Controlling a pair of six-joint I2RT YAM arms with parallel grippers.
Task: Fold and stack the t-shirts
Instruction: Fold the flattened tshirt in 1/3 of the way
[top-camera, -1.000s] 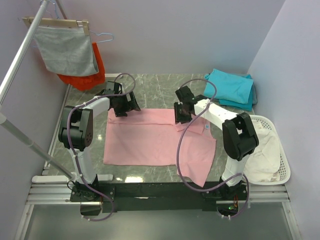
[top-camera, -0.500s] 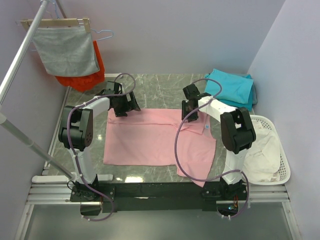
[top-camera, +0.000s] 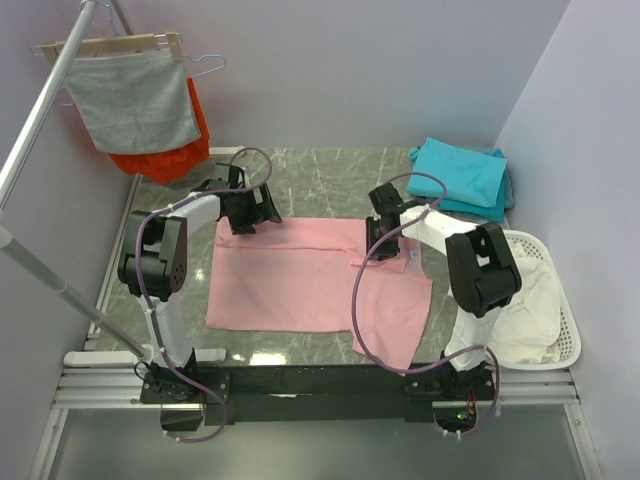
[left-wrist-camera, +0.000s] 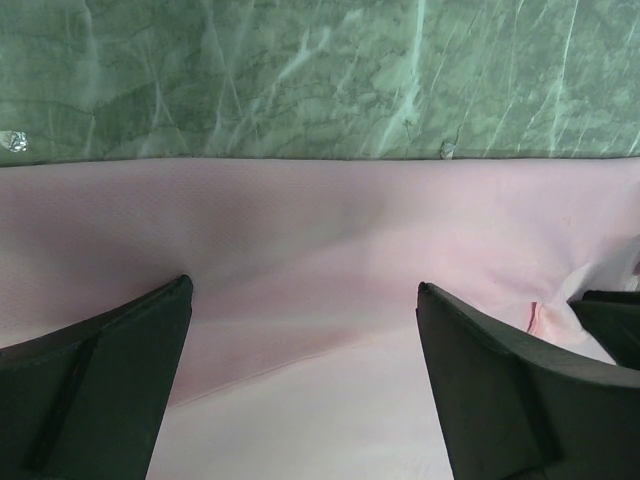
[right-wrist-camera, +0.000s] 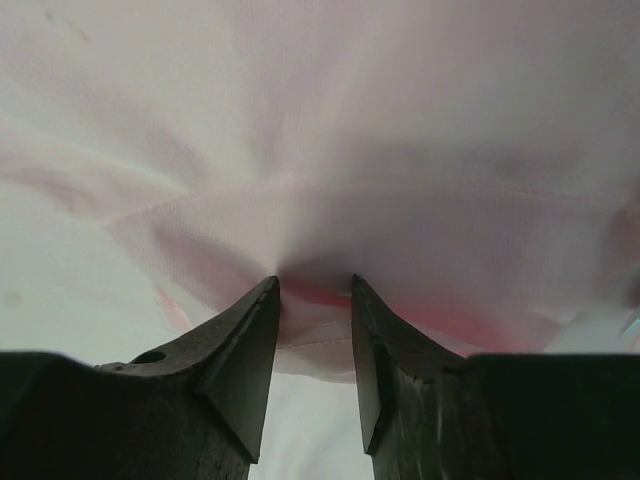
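Note:
A light pink t-shirt (top-camera: 300, 275) lies spread on the marble table, its small blue chest mark (top-camera: 413, 255) at the right. My left gripper (top-camera: 244, 220) is open and empty over the shirt's far left edge; in the left wrist view its jaws (left-wrist-camera: 303, 285) stand wide over pink cloth (left-wrist-camera: 300, 220). My right gripper (top-camera: 384, 230) is at the shirt's far right part. In the right wrist view it (right-wrist-camera: 315, 282) is part open over a bunched fold of the pink cloth (right-wrist-camera: 320, 120). Folded teal t-shirts (top-camera: 460, 175) are stacked at the back right.
A white basket (top-camera: 560, 300) holding pale cloth stands at the right edge. A grey cloth (top-camera: 135, 100) on a wooden hanger and an orange-red garment (top-camera: 175, 150) hang from a rack at the back left. A metal pole (top-camera: 40, 110) slants along the left.
My right gripper has moved to the right along the shirt's far edge, and its elbow has swung right. The left arm has not moved.

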